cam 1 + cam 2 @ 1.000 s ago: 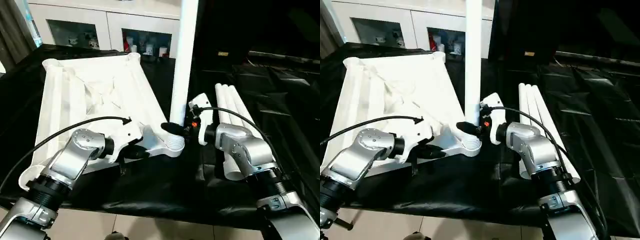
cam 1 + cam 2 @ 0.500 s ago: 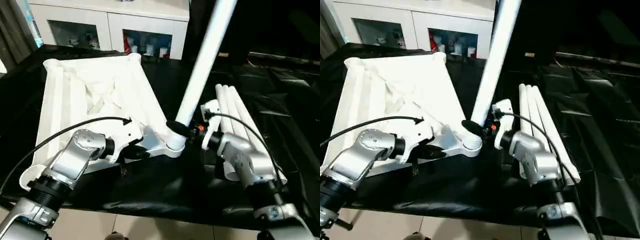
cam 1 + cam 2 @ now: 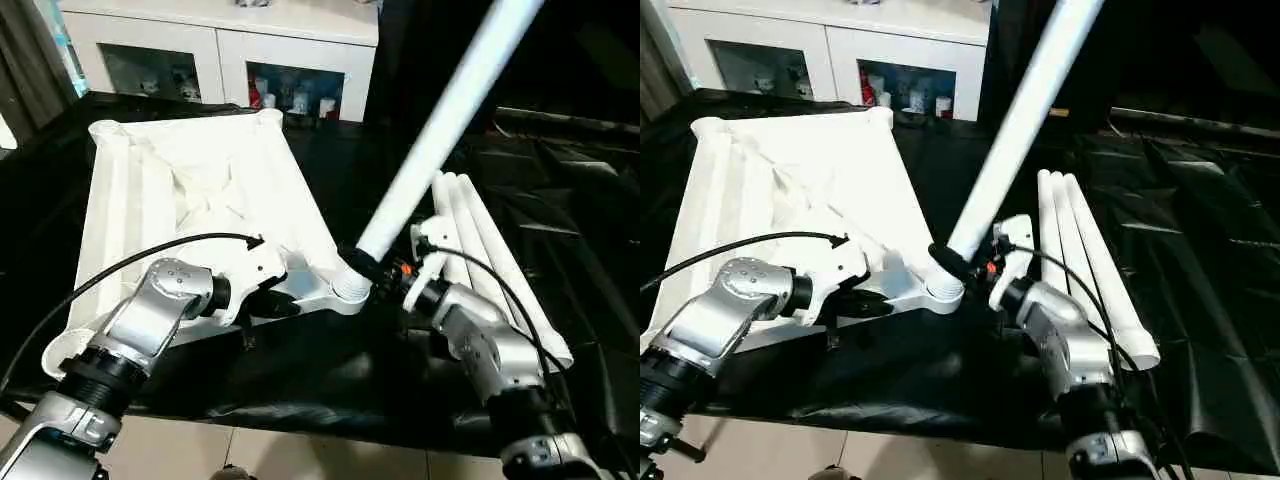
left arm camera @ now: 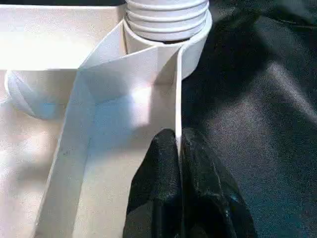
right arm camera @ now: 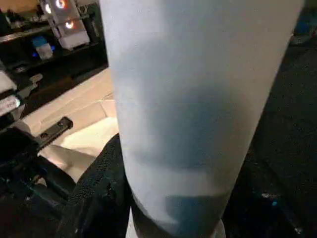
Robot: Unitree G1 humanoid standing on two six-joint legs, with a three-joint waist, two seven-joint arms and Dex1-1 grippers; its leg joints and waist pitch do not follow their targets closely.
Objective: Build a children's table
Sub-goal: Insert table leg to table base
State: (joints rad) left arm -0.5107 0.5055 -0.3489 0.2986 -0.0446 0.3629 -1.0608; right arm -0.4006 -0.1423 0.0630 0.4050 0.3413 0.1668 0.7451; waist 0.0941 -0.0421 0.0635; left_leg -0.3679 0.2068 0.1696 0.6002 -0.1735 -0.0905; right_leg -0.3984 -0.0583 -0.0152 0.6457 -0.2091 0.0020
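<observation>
— White plastic table top (image 3: 190, 200) lies ribs-up across the left half of the black-draped bench (image 3: 330, 370), one long side running toward the white cabinet (image 3: 215, 50) beyond the far edge. Where does the leg sit against it?

— The held leg (image 3: 440, 125) has its foot at the top's near right corner socket (image 3: 350, 290), but its long axis leans away, rising up and toward the bench's far right corner rather than standing square to the top. That tilt is what the coming move likely hinges on: the tube probably has to come upright over the socket before it will seat.

— Which arm is nearer?

— The right claw (image 3: 385, 268) holds the leg just above the socket, fingers half-spread around the tube. The left claw (image 4: 177, 148) is pinched nearly closed on the thin rim of the top, just beside the same socket, steadying it.

— And the spares?

— Three more legs (image 3: 1085, 260) lie side by side on the right half of the bench, ends toward the front edge.

— Anything unclear?

— The leg's upper end is cut off by the frame, and whether its foot has entered the socket at all is hidden behind the right claw.
</observation>
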